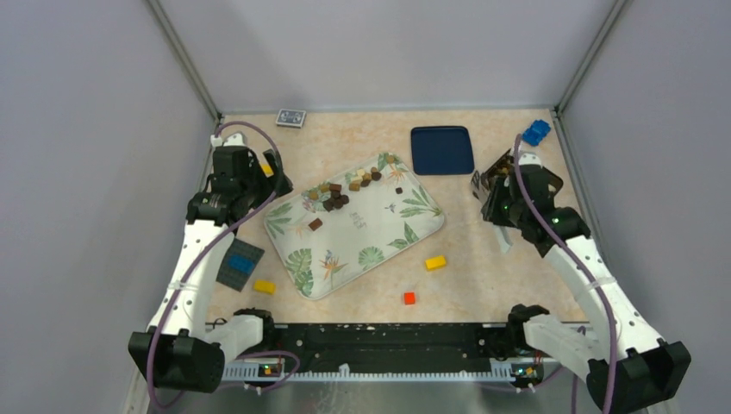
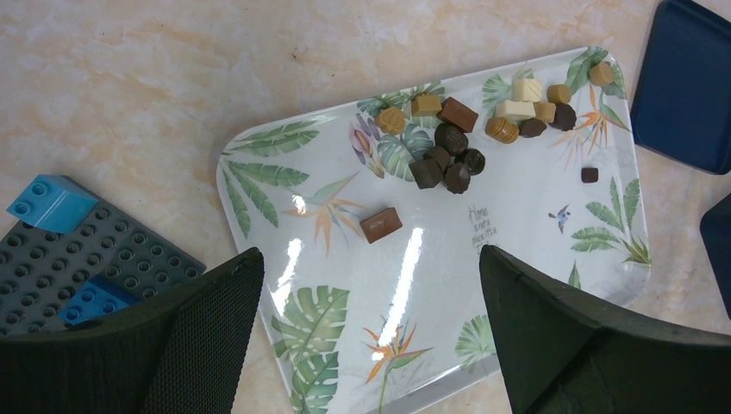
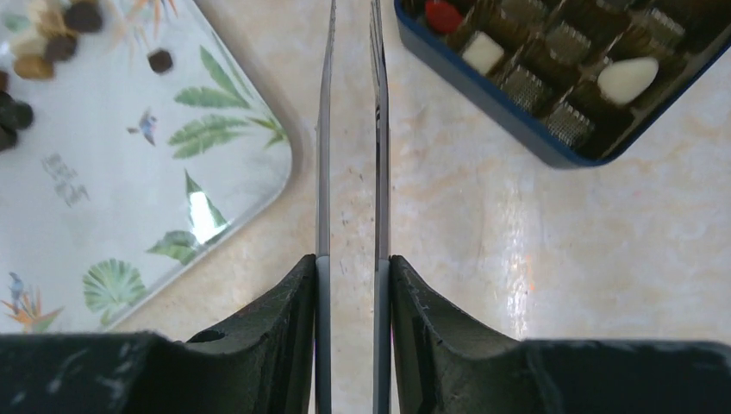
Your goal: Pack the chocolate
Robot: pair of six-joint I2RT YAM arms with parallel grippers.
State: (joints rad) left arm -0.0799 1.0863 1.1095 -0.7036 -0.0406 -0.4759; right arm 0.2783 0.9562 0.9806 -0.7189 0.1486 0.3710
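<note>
right gripper [image 3: 352, 17] stands barely apart, holding long thin tongs, above the table [image 3: 517, 259]; left gripper [image 2: 369, 254] gapes wide, empty, over the tray [image 2: 534, 233].

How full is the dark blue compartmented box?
Mostly empty: the blue box shows a red piece, a cream square and a white oval; other visible cells look bare.

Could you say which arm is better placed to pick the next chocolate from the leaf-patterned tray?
Probably left: the left gripper hangs at the white leaf-patterned tray, jaws wide, the small brown and cream chocolates just ahead. The right gripper sits off the tray, beside the dark blue compartment box.
</note>
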